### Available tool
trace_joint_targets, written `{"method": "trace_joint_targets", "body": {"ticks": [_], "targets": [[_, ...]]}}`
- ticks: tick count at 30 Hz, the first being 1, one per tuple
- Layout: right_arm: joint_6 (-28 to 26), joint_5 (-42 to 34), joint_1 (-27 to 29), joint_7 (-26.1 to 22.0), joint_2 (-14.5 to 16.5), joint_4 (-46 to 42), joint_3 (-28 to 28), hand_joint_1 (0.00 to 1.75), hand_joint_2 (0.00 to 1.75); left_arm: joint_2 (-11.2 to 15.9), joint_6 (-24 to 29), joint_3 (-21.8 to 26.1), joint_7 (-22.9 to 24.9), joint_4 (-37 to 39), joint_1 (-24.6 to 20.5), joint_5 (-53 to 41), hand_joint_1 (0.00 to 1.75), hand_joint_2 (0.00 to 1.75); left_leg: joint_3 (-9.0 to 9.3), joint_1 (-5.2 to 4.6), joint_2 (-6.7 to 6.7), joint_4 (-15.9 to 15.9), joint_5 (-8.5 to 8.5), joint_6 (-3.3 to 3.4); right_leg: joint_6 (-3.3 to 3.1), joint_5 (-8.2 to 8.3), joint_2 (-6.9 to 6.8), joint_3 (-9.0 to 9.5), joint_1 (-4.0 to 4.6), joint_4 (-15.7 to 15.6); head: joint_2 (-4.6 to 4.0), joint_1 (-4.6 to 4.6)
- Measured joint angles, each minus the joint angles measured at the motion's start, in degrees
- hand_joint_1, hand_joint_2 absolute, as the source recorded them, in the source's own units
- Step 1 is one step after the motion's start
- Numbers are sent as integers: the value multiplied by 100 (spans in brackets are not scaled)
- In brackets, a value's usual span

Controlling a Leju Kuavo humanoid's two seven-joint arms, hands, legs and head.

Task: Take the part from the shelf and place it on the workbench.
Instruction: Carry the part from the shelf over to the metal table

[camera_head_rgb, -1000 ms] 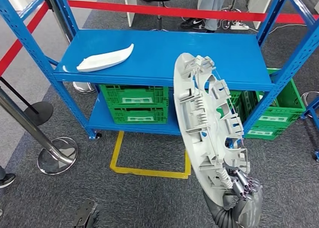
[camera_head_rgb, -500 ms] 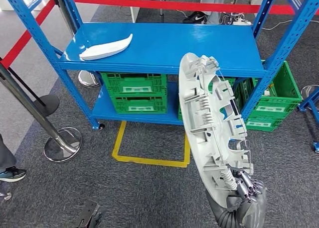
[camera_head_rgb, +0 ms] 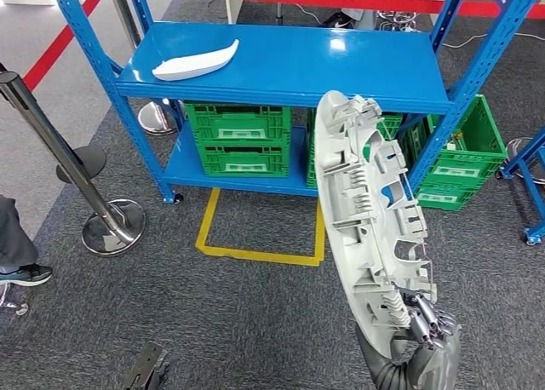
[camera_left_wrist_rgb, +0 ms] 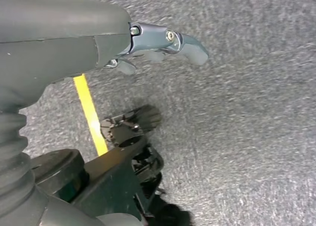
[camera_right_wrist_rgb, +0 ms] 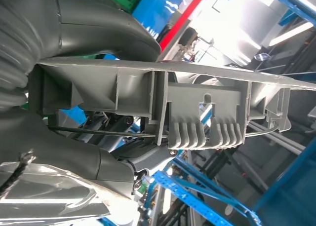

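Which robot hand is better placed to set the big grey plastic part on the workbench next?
The right robot hand: it already grips the large grey ribbed plastic part by its lower end. The left robot hand hangs over the carpet, holding nothing.

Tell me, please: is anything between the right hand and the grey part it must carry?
No. The right hand already grips the grey part at its lower end, with its fingers wrapped into the ribs. The part is off the blue shelf. No workbench is visible, so the way there cannot be judged.
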Motion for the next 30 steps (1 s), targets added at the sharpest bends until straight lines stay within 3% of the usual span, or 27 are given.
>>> {"method": "trace_joint_targets", "body": {"ticks": [2,3,6,7,9,11,12,13,16,18,20,22,24,26,27,28,30], "targets": [[-1,-7,3,3,-1,-27,-7,175,175,0,-9,-1,-11,0,5,-17,0,175,-158,4,13,125,60,-50,-14,-75,-48,582,7,-853,0,2],[-2,-13,8,0,-1,-39,-11,175,175,1,-20,-2,-19,0,11,-29,0,175,-206,4,20,166,89,-74,-45,-162,-61,717,21,-1101,0,6],[-3,-26,34,-20,0,-58,-23,175,175,8,-61,-4,-41,0,24,-62,0,175,-270,24,38,229,109,-151,-201,-142,-32,691,31,-1218,0,7],[-3,-27,37,-24,1,-61,-24,175,175,10,-69,-6,-46,0,22,-72,0,175,-306,31,32,309,20,-183,-256,-102,-21,683,23,-1222,0,-5],[-2,-23,43,-27,3,-66,-26,175,175,8,-78,-14,-54,0,18,-99,0,175,-495,69,11,899,-423,-257,-330,-26,7,653,19,-1219,0,-23],[-2,-15,53,-34,14,-66,-38,175,175,1,-81,-23,-54,0,18,-128,0,175,-706,115,8,1695,-821,-306,-341,21,47,584,28,-1187,0,-29],[-2,-11,58,-39,23,-66,-47,175,175,-1,-81,-26,-54,0,18,-138,0,175,-719,128,7,1870,-856,-313,-335,32,76,550,32,-1164,0,-29],[-2,-7,61,-44,34,-67,-56,175,175,-3,-81,-28,-54,0,17,-149,0,175,-637,136,3,1822,-789,-310,-324,42,109,518,34,-1141,0,-29],[-3,8,75,-50,59,-77,-76,175,175,-4,-75,-31,-54,0,12,-170,0,175,-6,141,-155,775,-359,-245,-290,61,224,436,31,-1097,0,-26],[-3,19,88,-55,71,-96,-96,175,175,-3,-69,-31,-52,0,9,-181,0,175,226,134,-294,345,-282,-208,-235,90,294,384,15,-1083,0,-28],[-4,27,114,-59,81,-125,-117,175,175,-5,-68,-33,-44,0,0,-197,0,175,233,118,-276,267,-280,-191,-155,133,370,344,-10,-1085,0,-35],[-4,29,151,-65,91,-158,-143,175,175,-13,-73,-37,-31,-1,-34,-216,0,175,240,123,-172,156,-258,-135,-103,35,321,230,-13,-982,1,-25],[-4,30,169,-83,94,-179,-171,175,175,-16,-81,-38,-12,-2,-64,-230,0,175,236,127,-69,73,-230,-68,-75,-288,172,-37,-6,-464,1,6],[-4,30,181,-107,94,-186,-193,175,175,-24,-86,-38,13,-2,-64,-237,0,175,200,107,29,87,-214,-39,-50,-625,105,-384,-8,320,1,30],[-4,30,194,-114,94,-191,-203,175,175,-30,-88,-41,21,-2,-64,-242,0,175,182,99,83,104,-211,-34,-39,-682,98,-486,-9,560,0,33],[-4,30,210,-121,95,-197,-212,175,175,-38,-88,-44,29,-2,-67,-246,0,175,164,95,134,124,-209,-31,-30,-623,89,-477,-9,571,0,34],[-4,30,235,-124,96,-208,-224,175,175,-50,-88,-51,36,-2,-79,-254,0,175,131,94,221,177,-211,-37,-23,-257,-1,-115,-11,-81,0,36]]}}
